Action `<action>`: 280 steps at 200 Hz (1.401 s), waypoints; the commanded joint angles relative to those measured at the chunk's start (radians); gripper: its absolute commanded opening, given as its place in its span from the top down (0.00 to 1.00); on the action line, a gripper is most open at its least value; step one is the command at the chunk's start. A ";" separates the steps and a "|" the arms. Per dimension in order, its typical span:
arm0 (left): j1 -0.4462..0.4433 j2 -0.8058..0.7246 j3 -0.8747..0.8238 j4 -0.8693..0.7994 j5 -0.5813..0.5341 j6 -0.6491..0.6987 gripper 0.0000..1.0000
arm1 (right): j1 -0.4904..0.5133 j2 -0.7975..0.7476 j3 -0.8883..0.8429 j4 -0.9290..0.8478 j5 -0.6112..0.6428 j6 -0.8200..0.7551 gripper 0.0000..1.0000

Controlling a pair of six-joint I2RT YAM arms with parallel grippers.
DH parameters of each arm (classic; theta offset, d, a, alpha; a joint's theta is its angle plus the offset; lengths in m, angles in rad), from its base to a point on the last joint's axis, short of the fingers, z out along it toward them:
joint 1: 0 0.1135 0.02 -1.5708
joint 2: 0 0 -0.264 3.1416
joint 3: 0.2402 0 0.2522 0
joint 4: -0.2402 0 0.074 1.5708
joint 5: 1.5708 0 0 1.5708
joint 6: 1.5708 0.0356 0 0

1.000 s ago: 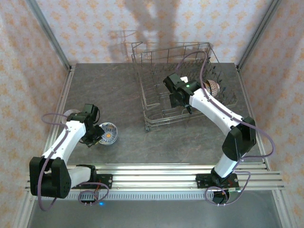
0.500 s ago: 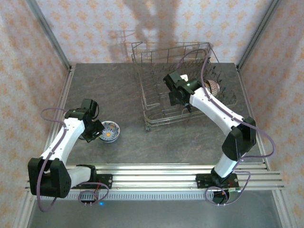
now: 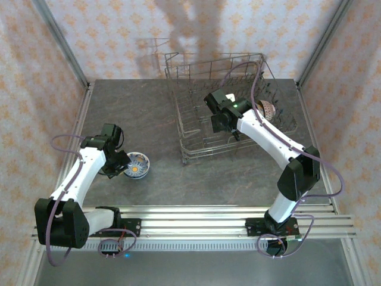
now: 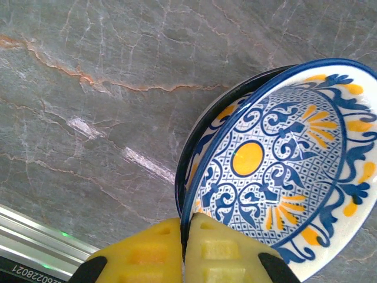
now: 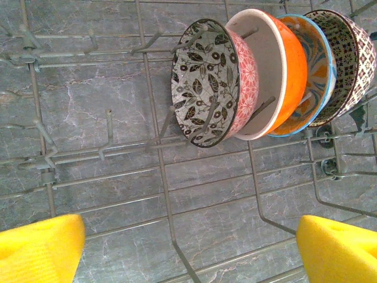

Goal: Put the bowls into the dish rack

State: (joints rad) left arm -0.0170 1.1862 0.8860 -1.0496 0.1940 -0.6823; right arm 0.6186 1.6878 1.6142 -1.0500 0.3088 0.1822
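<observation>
The dish rack (image 3: 226,113) stands on the far right part of the grey marbled table (image 3: 155,119), and all places here are told from it. Well apart from the dish rack, on its left side and closer to the arm bases, sits the blue-and-yellow bowl (image 4: 283,171). It is white inside, with dark blue ornaments, a yellow dot in the middle and a blue rim. The left gripper (image 4: 184,227) is closed on the near rim of this bowl, one yellow finger inside the rim and one outside, with the rim pressed between them. In the left wrist view the bowl is tilted, and behind its rim a second dark blue rim shows, so it seems to rest in another bowl of a similar pattern, though I cannot tell this for sure. The right gripper (image 5: 188,247) hangs over the inside of the dish rack with its yellow fingers spread wide and nothing between them. Below it are only the wire floor and the tines. Inside the dish rack, toward its right end, four bowls stand on edge between the tines, close together in one row: the leaf-pattern bowl (image 5: 206,82), black and white inside and pink outside, then the orange bowl (image 5: 291,71) with a pale inside, then the orange-and-blue bowl (image 5: 318,65), and last the brown-patterned bowl (image 5: 347,59).
</observation>
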 commanded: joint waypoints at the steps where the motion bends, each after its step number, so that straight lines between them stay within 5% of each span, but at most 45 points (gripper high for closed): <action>1: 0.006 -0.011 0.030 -0.047 -0.033 0.013 0.91 | 0.000 0.013 0.024 -0.019 0.000 0.016 0.08; 138: 0.006 0.005 -0.048 -0.003 -0.041 -0.013 0.64 | 0.000 0.029 0.032 -0.019 -0.009 0.013 0.08; 234: 0.005 0.101 -0.037 0.061 -0.036 0.027 0.65 | 0.000 0.022 0.021 -0.025 -0.006 0.020 0.08; 280: 0.007 0.095 -0.035 0.059 -0.033 0.038 0.78 | 0.000 0.025 0.022 -0.022 -0.009 0.025 0.08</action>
State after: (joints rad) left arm -0.0170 1.2854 0.8471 -0.9955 0.1757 -0.6640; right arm 0.6186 1.7103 1.6165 -1.0500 0.2871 0.1833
